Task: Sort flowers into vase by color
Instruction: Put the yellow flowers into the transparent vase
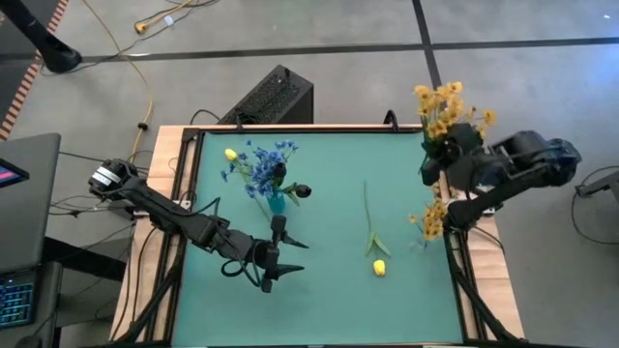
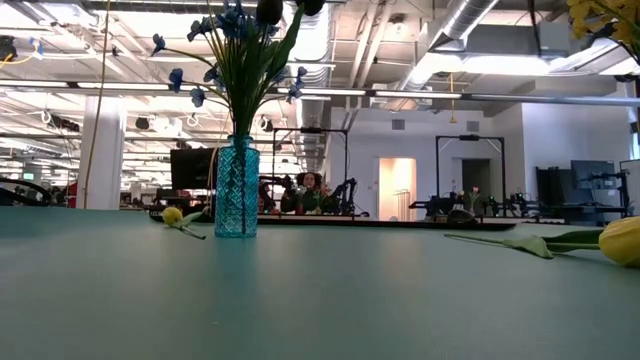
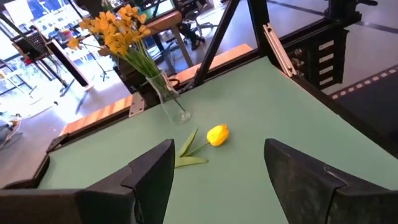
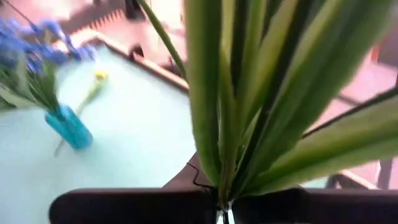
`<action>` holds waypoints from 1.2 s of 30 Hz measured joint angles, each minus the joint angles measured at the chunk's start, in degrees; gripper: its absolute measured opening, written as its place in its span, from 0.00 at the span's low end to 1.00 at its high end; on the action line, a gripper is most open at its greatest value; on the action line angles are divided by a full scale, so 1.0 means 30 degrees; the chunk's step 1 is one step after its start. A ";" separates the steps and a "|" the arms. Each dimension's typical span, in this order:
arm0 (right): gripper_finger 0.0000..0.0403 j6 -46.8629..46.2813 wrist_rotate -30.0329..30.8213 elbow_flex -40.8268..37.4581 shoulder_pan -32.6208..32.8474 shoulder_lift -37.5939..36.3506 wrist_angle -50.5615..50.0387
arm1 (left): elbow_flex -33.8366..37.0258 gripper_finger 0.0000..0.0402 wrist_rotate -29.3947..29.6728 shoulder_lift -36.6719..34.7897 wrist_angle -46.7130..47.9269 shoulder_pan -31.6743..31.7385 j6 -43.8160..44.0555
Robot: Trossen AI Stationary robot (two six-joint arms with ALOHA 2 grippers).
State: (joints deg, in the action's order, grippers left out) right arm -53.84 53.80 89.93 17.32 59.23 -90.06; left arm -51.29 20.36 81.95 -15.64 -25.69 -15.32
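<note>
Status, high view: blue vase (image 1: 277, 201) with blue flowers (image 1: 261, 166) stands on the green table (image 1: 329, 290). Left end effector (image 1: 272, 274) hangs near the vase on the front side, fingers spread, holding nothing. Loose yellow bud (image 1: 379, 267) lies well right of the vase, its stem running toward the back edge. A second yellow bud (image 1: 230, 154) lies just behind-left of the vase. Right end effector (image 1: 437, 162) is far right of the vase, clenched on a yellow bunch (image 1: 447, 108); a clear vase (image 1: 426, 235) with yellow sprigs sits below it.

Low view: blue vase upright, dark buds at the top of its bunch.

Left wrist view: spread fingers (image 3: 155, 171) frame the loose bud, clear vase beyond it.

Right wrist view: green stems (image 4: 249, 106) pinched at the closed fingers.

Handling guess: sprigs are light, stems thin and springy, heads soft. Take the loose bud mid-stem, not on the head.
</note>
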 joint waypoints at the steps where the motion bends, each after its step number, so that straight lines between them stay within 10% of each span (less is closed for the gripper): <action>1: 0.11 0.0298 -0.0726 0.0000 -0.0615 -0.0112 0.0007 | 0.0000 0.59 0.0000 0.0000 0.0000 0.0000 -0.0011; 13: 0.11 0.1677 -0.5924 -0.1733 -0.5648 -0.2020 -0.0002 | 0.0000 0.59 0.0000 0.0000 0.0423 0.0022 -0.0156; 36: 0.11 0.0063 -1.2267 -0.6330 -0.5915 -0.4273 0.0014 | 0.0000 0.59 -0.0015 0.0001 0.0291 0.0022 -0.0003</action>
State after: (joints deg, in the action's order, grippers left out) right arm -53.65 17.00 70.94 -0.43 46.41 -90.02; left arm -51.29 20.32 81.95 -14.77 -25.63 -15.33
